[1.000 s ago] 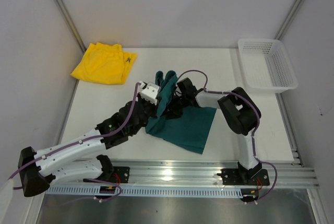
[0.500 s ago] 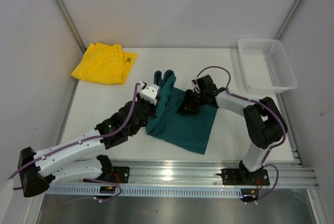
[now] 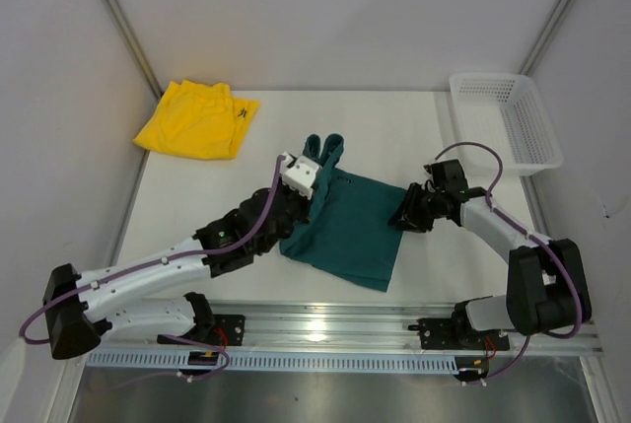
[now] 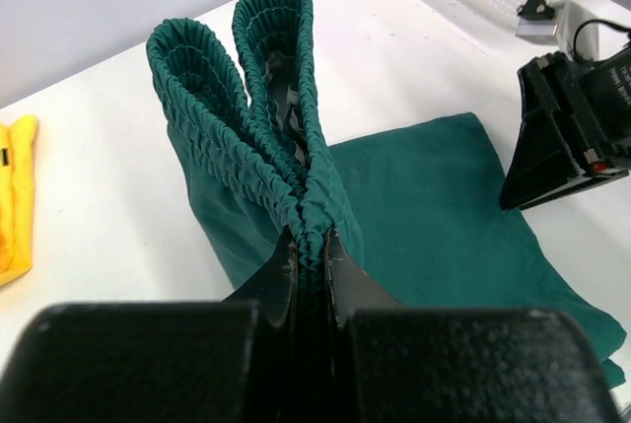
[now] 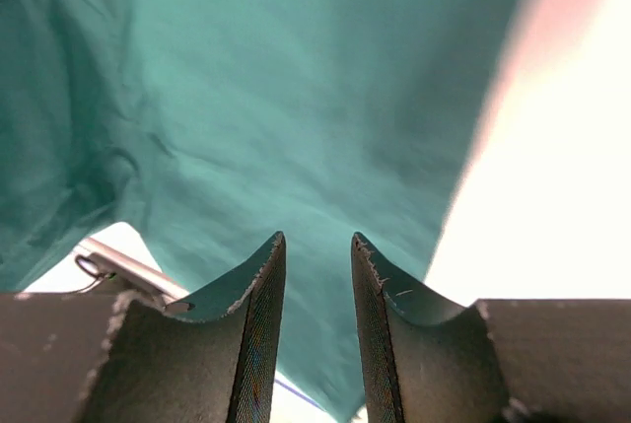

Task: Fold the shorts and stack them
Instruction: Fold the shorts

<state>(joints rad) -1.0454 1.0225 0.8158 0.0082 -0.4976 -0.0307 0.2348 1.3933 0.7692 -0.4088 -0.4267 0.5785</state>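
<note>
The dark teal shorts [image 3: 350, 231] lie mid-table, their gathered waistband [image 3: 323, 147] bunched and lifted. My left gripper [image 3: 314, 178] is shut on that waistband; in the left wrist view the gripper [image 4: 311, 246] pinches the elastic folds [image 4: 266, 68], with the rest of the shorts [image 4: 434, 206] flat beyond. My right gripper [image 3: 404, 216] is open and empty at the shorts' right edge; in its wrist view the gripper [image 5: 317, 246] hangs just above the teal fabric [image 5: 296, 98]. The yellow shorts [image 3: 197, 119] lie folded at the far left corner.
A white mesh basket [image 3: 505, 119] stands at the far right corner. The right gripper body [image 4: 552, 147] shows in the left wrist view beside the shorts. White table [image 3: 424, 127] lies around the shorts, and grey walls enclose it.
My right gripper has pulled away from the waistband, moving right to the shorts' right edge. My left gripper has shifted slightly right, holding the waistband.
</note>
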